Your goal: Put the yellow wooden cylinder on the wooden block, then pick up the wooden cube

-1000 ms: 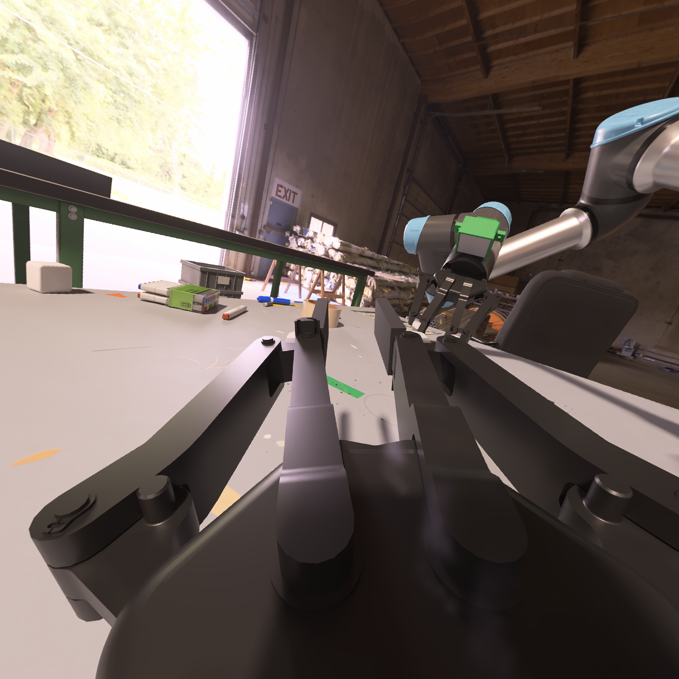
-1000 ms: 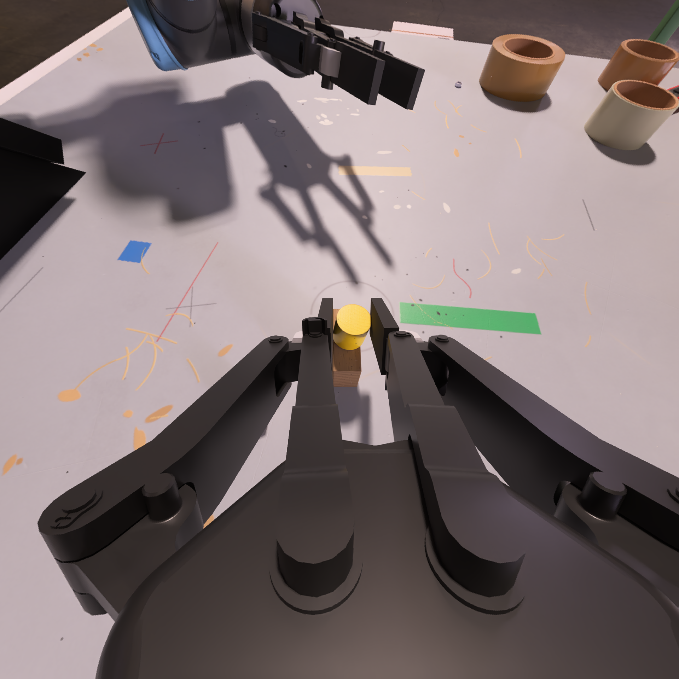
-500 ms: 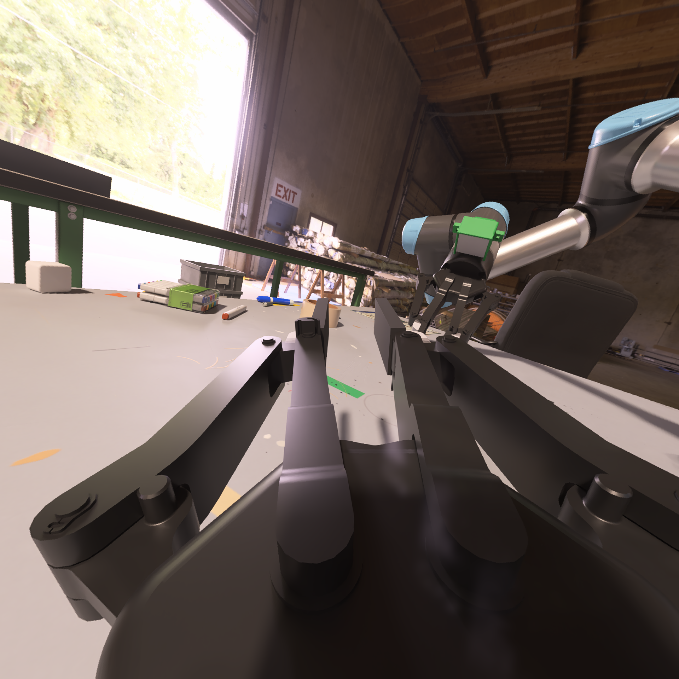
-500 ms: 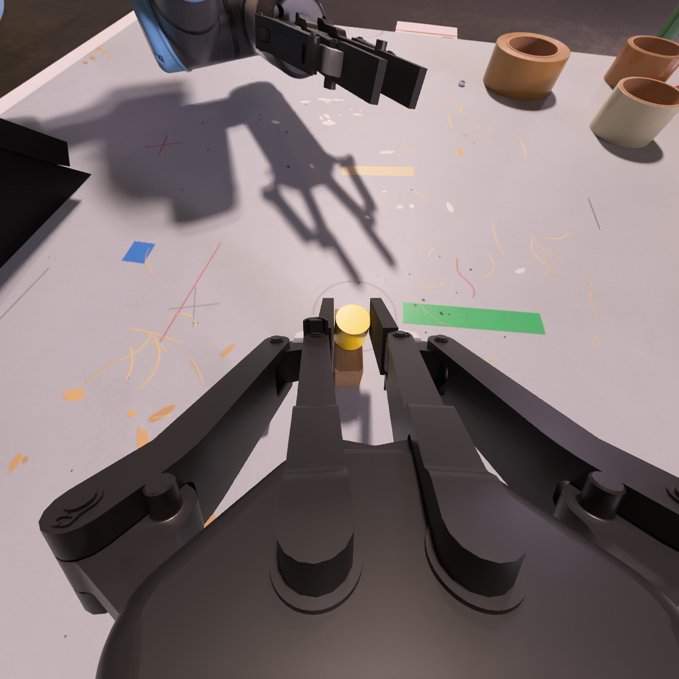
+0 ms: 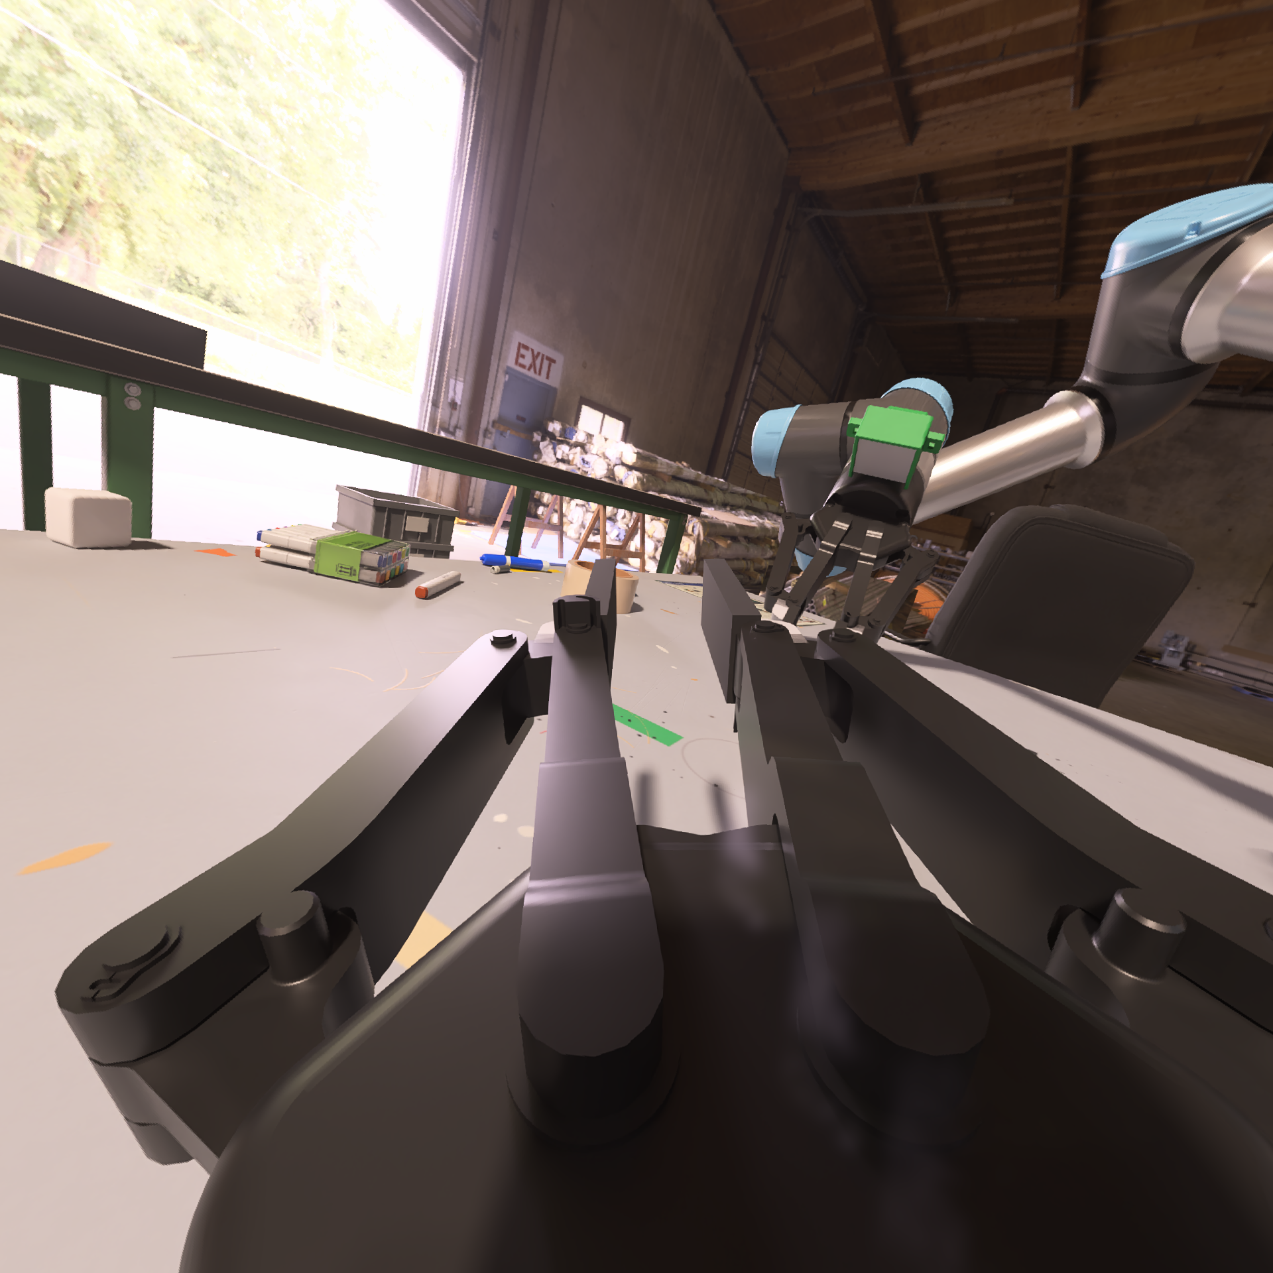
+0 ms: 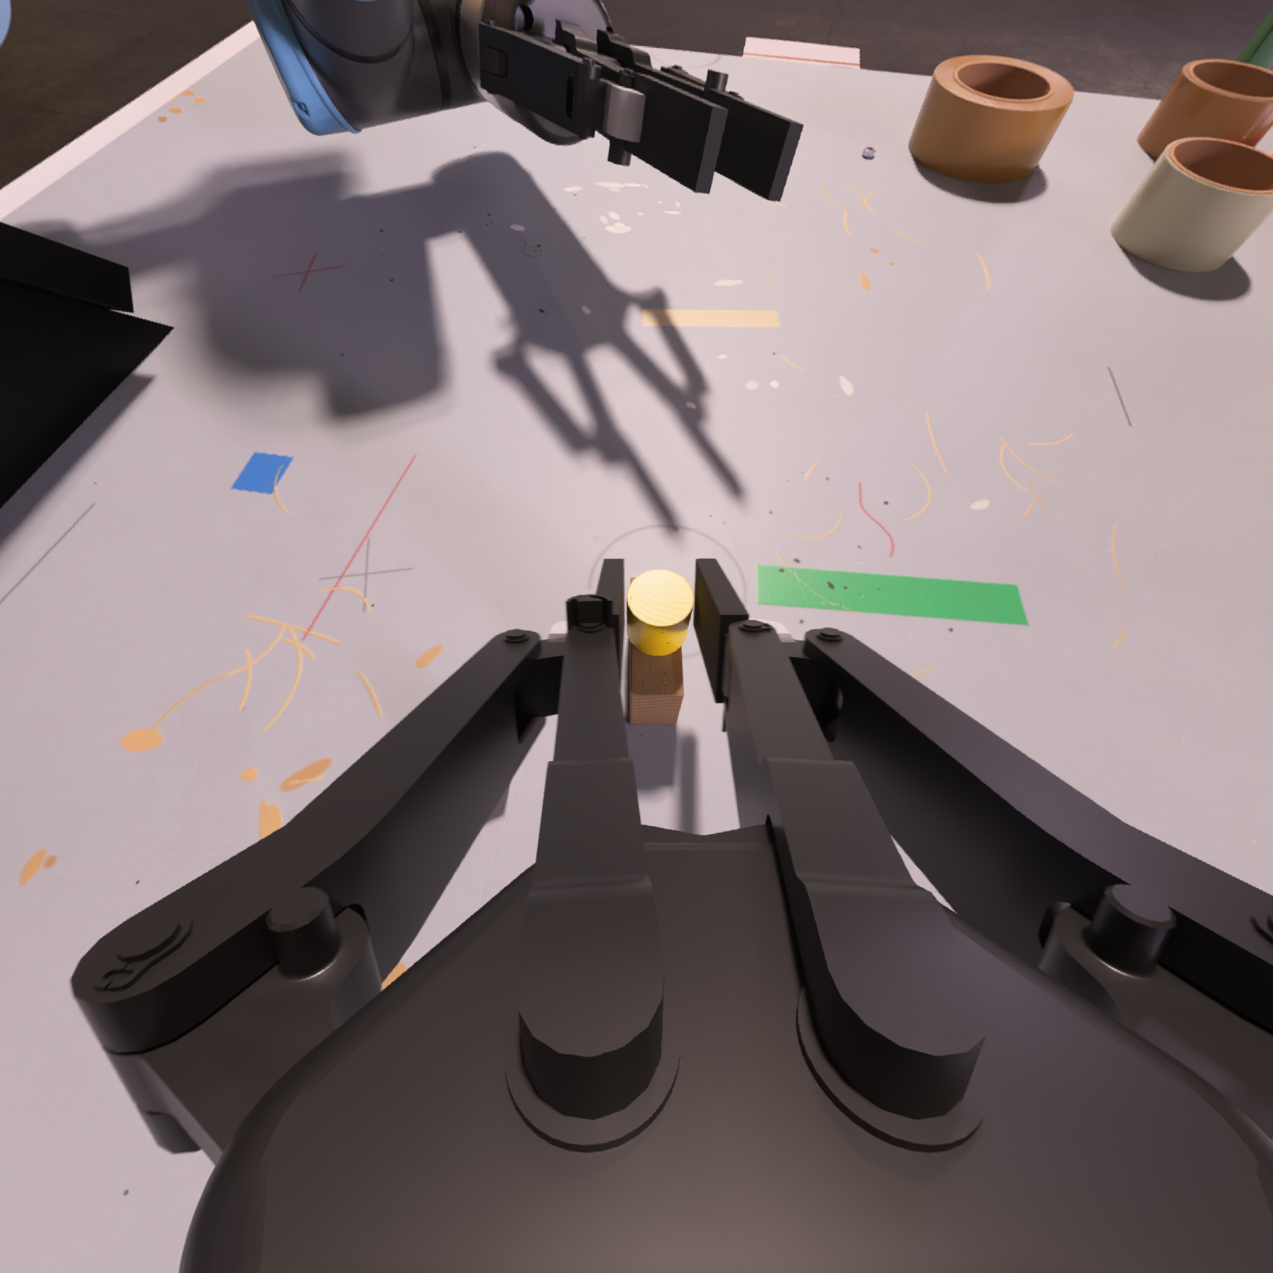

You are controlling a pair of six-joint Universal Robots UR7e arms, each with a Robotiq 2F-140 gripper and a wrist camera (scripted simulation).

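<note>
So the yellow wooden cylinder (image 6: pixel 658 612) was sitting upright on top of the wooden block (image 6: pixel 654 689), which stood on the table (image 6: pixel 482 427); the right gripper (image 6: pixel 660 599) was straddling the cylinder with its fingers (image 6: pixel 716 606) spread a little, a sliver of gap on each side, not pinching anything as far as I could tell.

What I'd worry about: the gaps looked really tight, so if the gripper pulled away at an angle a finger could clip the cylinder and knock it off the block, or tip the whole little stack since the block looked narrow; the wooden cube wasn't in either view, so hunting for it could mean a sweep right past the stack.

The left gripper (image 5: pixel 654 606) hung low over the table with its fingers parted and nothing between them.

Table was pale grey, scuffed with orange scribbles, a green tape strip (image 6: pixel 888 594) just beside the stack, a blue patch (image 6: pixel 262 472) farther off; three tape rolls (image 6: pixel 992 117) at the far corner; a pack of markers (image 5: pixel 337 554) and a grey bin (image 5: pixel 396 527) in the left wrist view. Room looked like a timber-roofed barn with a big bright doorway and stacked logs.
</note>
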